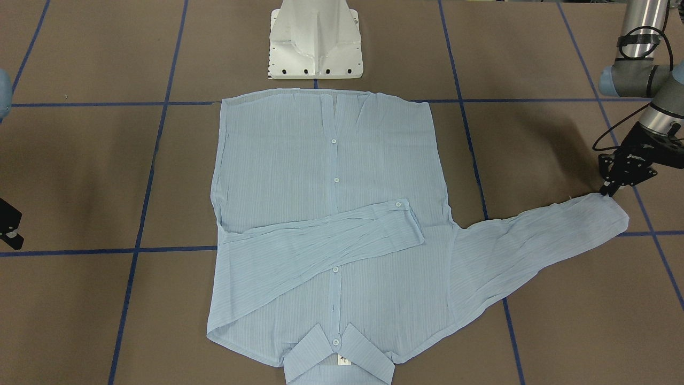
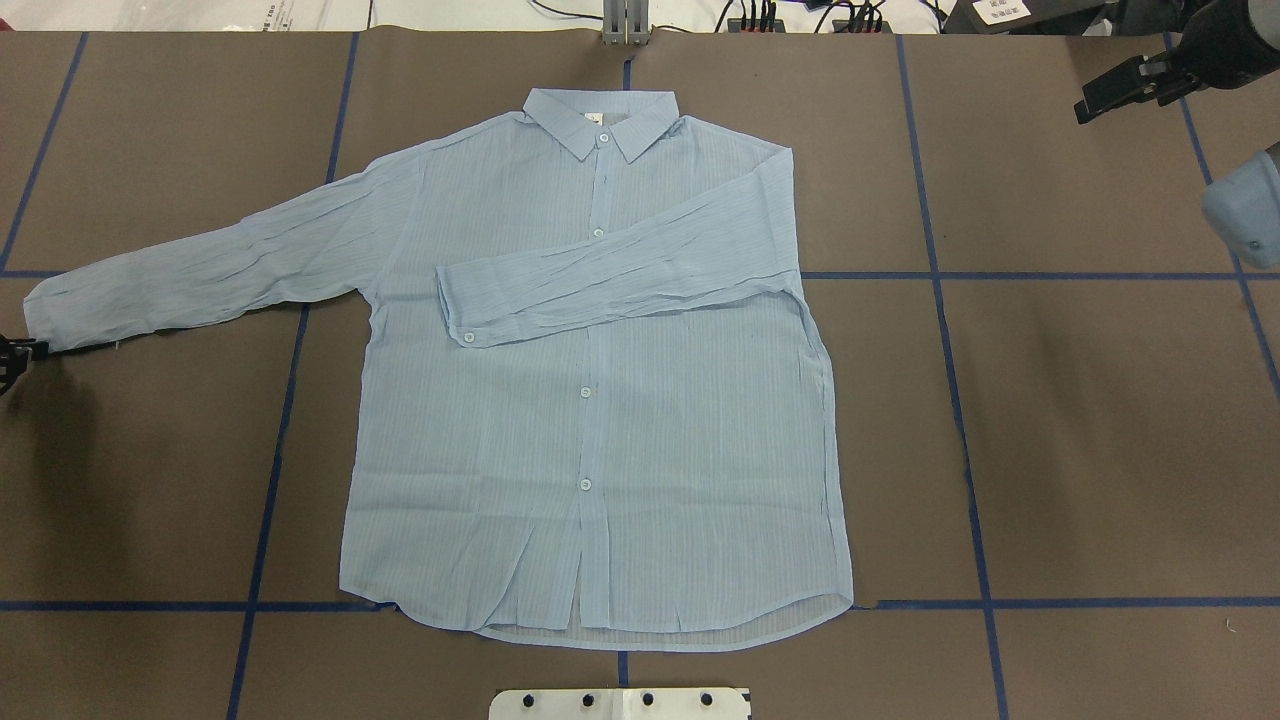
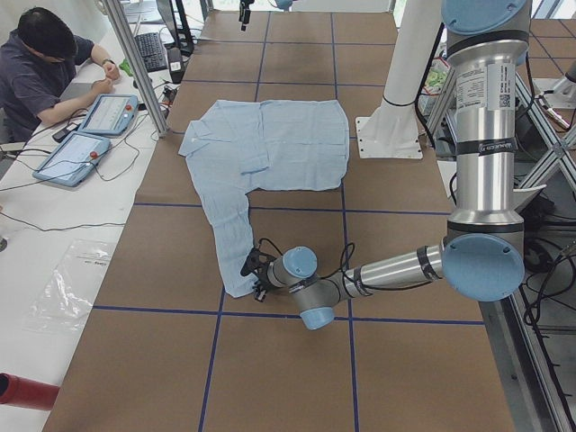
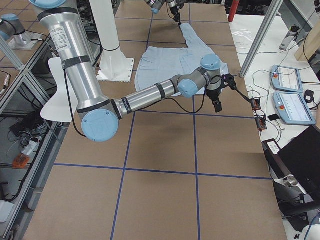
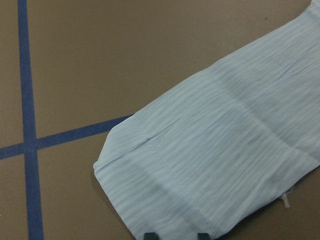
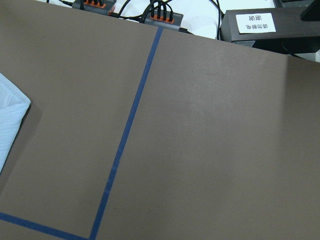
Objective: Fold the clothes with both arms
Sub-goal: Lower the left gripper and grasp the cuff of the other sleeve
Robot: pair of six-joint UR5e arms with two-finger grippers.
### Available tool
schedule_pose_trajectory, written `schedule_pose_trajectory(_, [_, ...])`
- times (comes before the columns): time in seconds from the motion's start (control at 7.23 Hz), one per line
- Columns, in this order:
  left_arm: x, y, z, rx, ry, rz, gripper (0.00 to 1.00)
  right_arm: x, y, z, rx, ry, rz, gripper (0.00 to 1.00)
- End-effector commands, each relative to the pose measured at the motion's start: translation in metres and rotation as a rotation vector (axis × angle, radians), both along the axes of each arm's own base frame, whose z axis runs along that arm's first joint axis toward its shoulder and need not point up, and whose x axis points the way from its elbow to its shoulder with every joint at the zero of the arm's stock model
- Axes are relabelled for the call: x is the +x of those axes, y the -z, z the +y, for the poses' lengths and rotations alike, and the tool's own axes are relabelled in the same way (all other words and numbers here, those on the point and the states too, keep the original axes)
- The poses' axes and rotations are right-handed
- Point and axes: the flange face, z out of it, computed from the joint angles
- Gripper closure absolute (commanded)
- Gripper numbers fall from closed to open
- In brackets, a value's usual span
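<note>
The job appears to be at its second sleeve. The shirt (image 2: 600,430) is lying buttoned and face up in the middle of the table (image 2: 1100,450), with its hem near the robot's white base (image 2: 620,703) and its collar (image 2: 600,120) at the far side. The right-hand sleeve (image 2: 620,275) is already lying folded across the chest, while the left-hand sleeve (image 2: 220,265) is stretching out flat, well to the left. The left gripper (image 1: 609,190) is sitting low at the tip of that sleeve. In its wrist view the fingertips (image 5: 150,235) are standing a little apart at the edge of the cuff (image 5: 150,175), so it looks open and not yet pinching the cloth. The right gripper (image 2: 1095,98) is hanging over bare table at the far right, well apart from the shirt and carrying nothing; it is fully open. The next move is probably calling for the left gripper to close on the thin cuff and carry it across the chest beside the other sleeve without dragging the body out of square. The table is wearing a brown matte covering crossed by blue tape lines (image 2: 940,277). At its far edge power strips (image 2: 800,15) and cables are showing, and beyond that a person (image 3: 40,76) is sitting at a white desk with two control tablets (image 3: 108,115).
</note>
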Motion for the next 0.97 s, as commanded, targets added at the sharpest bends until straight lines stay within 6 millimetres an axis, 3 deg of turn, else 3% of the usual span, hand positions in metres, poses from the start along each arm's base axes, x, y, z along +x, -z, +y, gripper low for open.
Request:
schedule_pose_trajectory(0.0, [0.000, 0.010, -0.001, 0.030, 0.000, 0.019, 1.00, 0.000, 0.000, 0.000, -0.002, -0.002, -0.001, 0.00])
schedule_pose_trajectory(0.28, [0.004, 0.052, -0.007, 0.154, -0.001, 0.092, 1.00, 0.000, 0.000, 0.000, -0.005, -0.005, -0.002, 0.00])
schedule_pose_trajectory(0.41, [0.011, 0.091, -0.019, 0.219, 0.001, 0.148, 1.00, 0.000, 0.000, 0.000, -0.006, -0.006, -0.003, 0.00])
schedule_pose_trajectory(0.69, [0.037, 0.172, -0.049, 0.113, 0.047, 0.392, 1.00, 0.000, -0.001, 0.000, -0.009, -0.006, -0.002, 0.00])
schedule_pose_trajectory(0.83, [0.056, 0.228, -0.074, 0.024, 0.072, 0.536, 1.00, 0.000, -0.001, 0.000, -0.009, -0.006, -0.002, 0.00])
